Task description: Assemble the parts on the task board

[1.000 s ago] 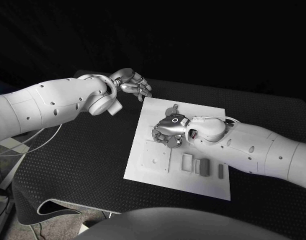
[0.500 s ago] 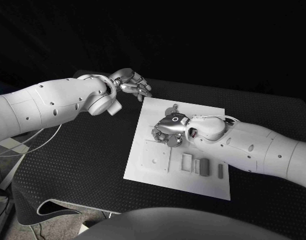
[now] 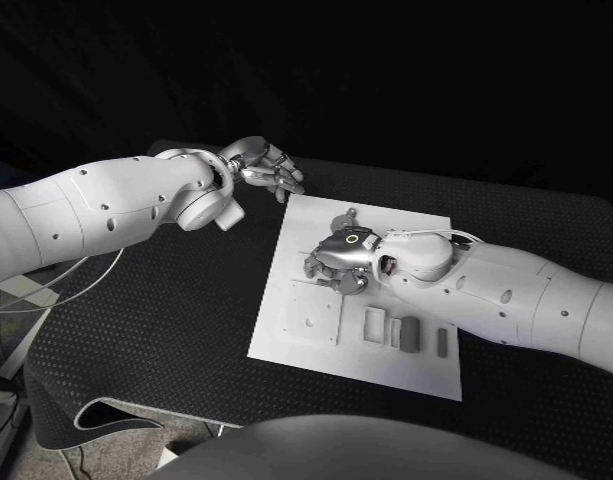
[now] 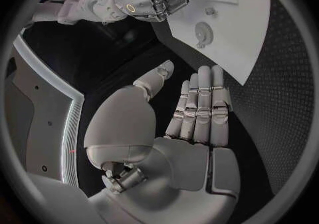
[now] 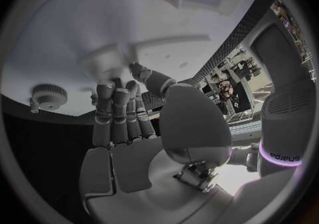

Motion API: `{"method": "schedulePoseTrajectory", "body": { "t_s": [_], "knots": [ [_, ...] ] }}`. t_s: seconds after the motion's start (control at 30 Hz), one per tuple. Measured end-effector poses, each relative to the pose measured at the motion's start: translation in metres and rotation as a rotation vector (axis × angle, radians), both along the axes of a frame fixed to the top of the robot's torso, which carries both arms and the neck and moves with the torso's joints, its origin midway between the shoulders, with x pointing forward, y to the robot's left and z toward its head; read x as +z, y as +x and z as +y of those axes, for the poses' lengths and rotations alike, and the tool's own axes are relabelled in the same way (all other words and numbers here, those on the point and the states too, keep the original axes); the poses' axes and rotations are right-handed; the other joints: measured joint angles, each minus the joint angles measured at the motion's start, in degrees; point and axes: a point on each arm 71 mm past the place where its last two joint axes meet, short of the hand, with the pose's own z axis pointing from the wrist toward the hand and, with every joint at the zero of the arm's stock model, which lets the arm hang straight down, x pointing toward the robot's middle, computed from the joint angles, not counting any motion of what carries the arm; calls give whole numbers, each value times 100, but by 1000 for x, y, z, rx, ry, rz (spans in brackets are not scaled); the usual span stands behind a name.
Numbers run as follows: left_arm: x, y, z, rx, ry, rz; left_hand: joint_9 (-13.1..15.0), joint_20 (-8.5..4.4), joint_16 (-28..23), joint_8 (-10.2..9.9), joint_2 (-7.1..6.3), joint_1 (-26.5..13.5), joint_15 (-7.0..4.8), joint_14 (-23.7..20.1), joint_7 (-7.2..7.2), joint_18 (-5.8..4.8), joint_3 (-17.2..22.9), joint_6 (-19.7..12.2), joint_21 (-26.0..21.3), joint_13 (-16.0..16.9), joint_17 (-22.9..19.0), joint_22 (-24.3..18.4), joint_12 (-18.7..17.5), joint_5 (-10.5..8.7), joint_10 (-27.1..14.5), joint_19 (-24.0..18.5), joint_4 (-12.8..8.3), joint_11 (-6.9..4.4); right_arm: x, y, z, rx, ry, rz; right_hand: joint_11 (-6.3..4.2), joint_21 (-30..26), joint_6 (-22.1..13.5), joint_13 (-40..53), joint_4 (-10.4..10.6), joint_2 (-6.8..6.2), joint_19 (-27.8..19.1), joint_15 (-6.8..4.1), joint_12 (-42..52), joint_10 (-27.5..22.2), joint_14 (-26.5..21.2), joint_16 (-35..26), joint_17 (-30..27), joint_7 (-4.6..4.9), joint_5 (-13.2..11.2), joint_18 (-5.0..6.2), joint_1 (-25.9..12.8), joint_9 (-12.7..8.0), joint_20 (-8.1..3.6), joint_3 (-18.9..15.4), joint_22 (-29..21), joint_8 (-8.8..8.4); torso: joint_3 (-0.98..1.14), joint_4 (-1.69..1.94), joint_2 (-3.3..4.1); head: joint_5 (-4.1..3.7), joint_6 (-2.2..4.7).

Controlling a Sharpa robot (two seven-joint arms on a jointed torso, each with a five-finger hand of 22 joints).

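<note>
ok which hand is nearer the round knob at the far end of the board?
Right. The right hand is over the board, just on the near side of the round knob. The left hand hovers off the board's far corner, over the black mat, farther from it.

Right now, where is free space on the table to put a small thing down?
Bare black table lies left of the task board, below the left hand. The board's middle is crowded: the right hand hangs above it, near the parts.
</note>
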Motion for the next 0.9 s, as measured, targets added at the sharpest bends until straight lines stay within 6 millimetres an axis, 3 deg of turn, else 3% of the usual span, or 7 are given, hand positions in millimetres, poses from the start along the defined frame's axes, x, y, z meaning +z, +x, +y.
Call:
{"method": "schedulePoseTrajectory", "body": {
  "t_s": [0.1,0.3,0.7,0.9],
  "knots": [
    [0,0,0,0,0,0,0,0,0,0,0,0,0,0,0,0,0,0,0,0,5,0,0,0,0,0,0,0,0,2,-2,-9,-5,-9,19,-4,-153,-7,-5,-30,-23,17,0,-21,-16,24,-4,-99,22,1,30,-9,16,-5,0,-31,0,2,1,0,0],
    [0,0,0,1,1,0,0,0,0,0,0,0,0,0,0,0,0,0,0,0,5,0,0,0,0,0,0,0,1,4,-4,-20,-14,-20,42,-26,-207,-15,-5,-53,-23,26,20,-83,-66,24,-10,-137,45,1,53,-5,16,-5,0,-45,-1,2,1,3,0],
    [0,1,0,0,1,0,-5,0,0,0,0,0,0,0,0,0,0,0,0,-1,11,-4,0,0,0,0,0,0,2,5,-5,-23,-21,-27,51,-26,-139,-15,-5,-51,-23,26,46,-93,-107,56,-10,-130,44,1,54,11,17,-4,0,21,-2,-4,0,2,0],
    [0,1,0,0,2,1,-5,0,0,0,0,0,0,0,0,0,0,0,0,4,17,-4,0,0,0,0,0,0,2,5,-6,-17,-19,-22,51,-26,25,-23,-5,39,-23,46,106,-133,-127,80,-16,-76,44,1,145,82,17,-5,0,142,-1,-3,0,-4,0]
  ]
}}
